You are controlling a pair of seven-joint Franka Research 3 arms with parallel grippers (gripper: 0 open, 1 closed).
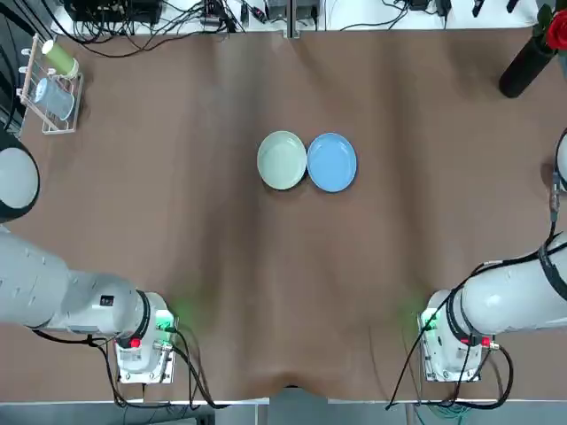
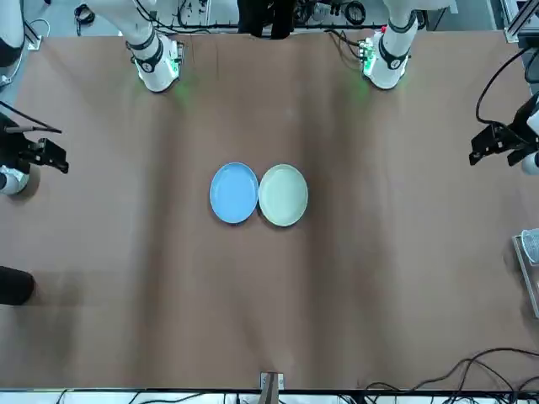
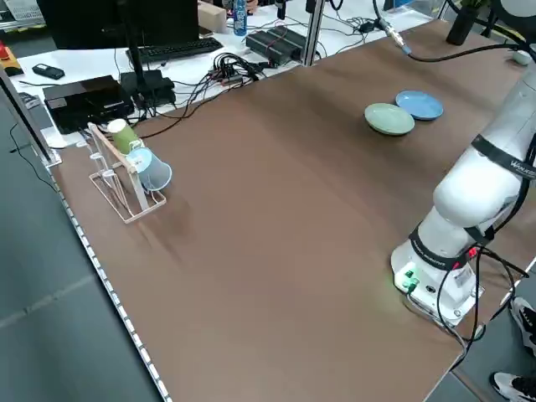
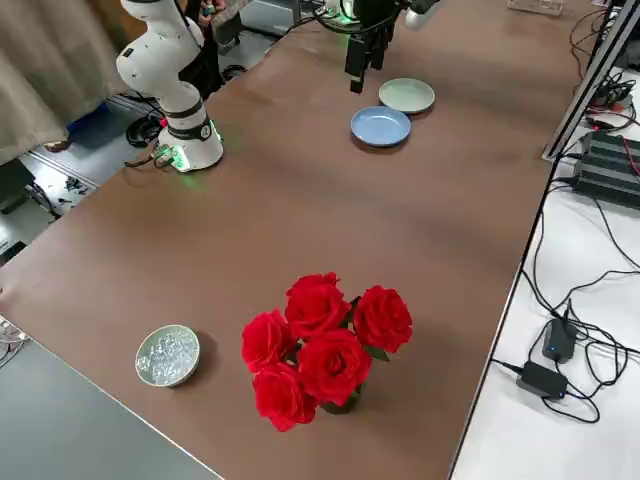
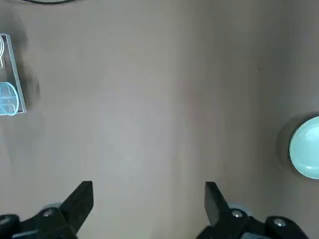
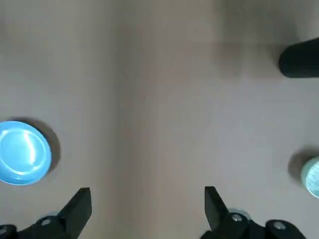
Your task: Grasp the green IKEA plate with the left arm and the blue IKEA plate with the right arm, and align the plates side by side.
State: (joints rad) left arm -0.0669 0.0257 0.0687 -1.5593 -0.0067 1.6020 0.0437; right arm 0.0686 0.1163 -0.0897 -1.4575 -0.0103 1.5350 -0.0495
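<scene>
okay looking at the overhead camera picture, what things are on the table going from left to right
Cup rack with a green cup and a blue cup → green IKEA plate → blue IKEA plate, touching it → black vase with a red rose.

2 plates are sitting on the bench (image 1: 177, 221): 1 green IKEA plate (image 1: 282, 160), 1 blue IKEA plate (image 1: 332, 162); 5 roses (image 4: 322, 347) are standing nearby.

White arms (image 1: 62, 297), blk joint bands, cables.

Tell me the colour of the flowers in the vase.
Red roses, best seen in the right side view.
</scene>
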